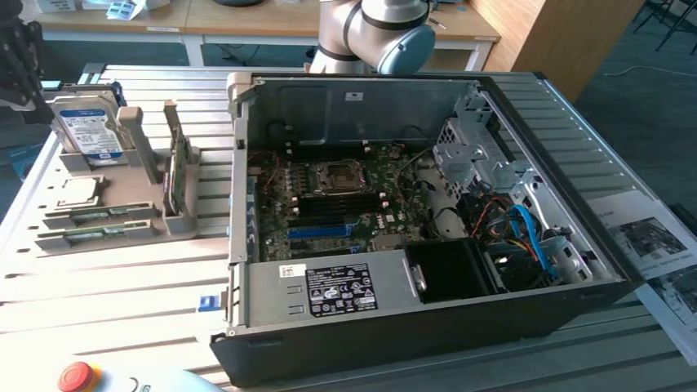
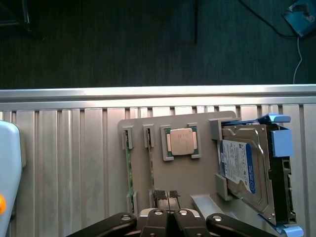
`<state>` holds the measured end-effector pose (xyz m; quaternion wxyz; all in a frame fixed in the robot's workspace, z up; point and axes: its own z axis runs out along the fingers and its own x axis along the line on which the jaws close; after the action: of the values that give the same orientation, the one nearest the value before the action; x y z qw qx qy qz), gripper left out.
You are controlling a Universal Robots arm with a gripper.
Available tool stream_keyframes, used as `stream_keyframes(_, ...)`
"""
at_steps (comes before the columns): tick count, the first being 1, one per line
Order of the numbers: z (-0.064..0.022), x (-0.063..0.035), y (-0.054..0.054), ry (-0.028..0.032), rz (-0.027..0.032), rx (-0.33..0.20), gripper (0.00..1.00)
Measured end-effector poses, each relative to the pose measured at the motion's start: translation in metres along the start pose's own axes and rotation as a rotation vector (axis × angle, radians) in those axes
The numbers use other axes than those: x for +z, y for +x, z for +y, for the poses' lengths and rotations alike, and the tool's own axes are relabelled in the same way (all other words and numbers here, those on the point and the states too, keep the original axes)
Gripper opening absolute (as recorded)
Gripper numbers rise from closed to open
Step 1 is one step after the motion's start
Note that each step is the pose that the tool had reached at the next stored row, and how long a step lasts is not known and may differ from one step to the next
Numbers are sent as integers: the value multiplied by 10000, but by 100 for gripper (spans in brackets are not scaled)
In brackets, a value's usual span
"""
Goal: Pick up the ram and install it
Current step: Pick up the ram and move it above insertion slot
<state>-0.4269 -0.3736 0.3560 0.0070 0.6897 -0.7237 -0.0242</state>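
Gripper (image 2: 166,195): clenched, dark fingertips (image 2: 159,195) pressed together, nothing between them; seen in the wrist view above the near edge of the grey holder.
Arm (image 1: 376,33): grey-and-silver joint behind the back wall of the computer case, at the top of the exterior view.
Ram (image 2: 150,165) (image 1: 104,215): thin green stick, seated on edge in a slot of the holder, just beside the processor chip; apart from the gripper, not grasped.
Second green stick (image 2: 129,165) (image 1: 93,237): parallel to the ram, in the next slot, on the side away from the chip.
Processor chip (image 2: 181,142) (image 1: 78,192): square, silver-topped, flat in its own recess between the ram and the hard drive.
Hard drive (image 2: 244,165) (image 1: 87,126): silver with a blue label, leaning tilted in a bracket at the far end of the holder.
Upright green board (image 1: 178,175): on edge in a tall grey stand, on the holder's side nearest the case.
Grey holder (image 2: 202,177) (image 1: 130,200): flat on the slatted table, at the exterior view's left of the case.
Slatted table (image 2: 64,163) (image 1: 109,286): pale metal ribs under everything.
Computer case (image 1: 436,327): black, lying open beside the holder.
Motherboard (image 1: 338,196): exposed inside the case, with a blue slot strip (image 1: 321,231) towards its near edge.
Red button (image 1: 78,376): at the table's near edge, the exterior view's lower left.
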Motion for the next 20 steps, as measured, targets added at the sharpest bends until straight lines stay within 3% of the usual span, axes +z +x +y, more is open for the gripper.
stream_keyframes(20, -10, 250, 12, 0, 0, 0, 10)
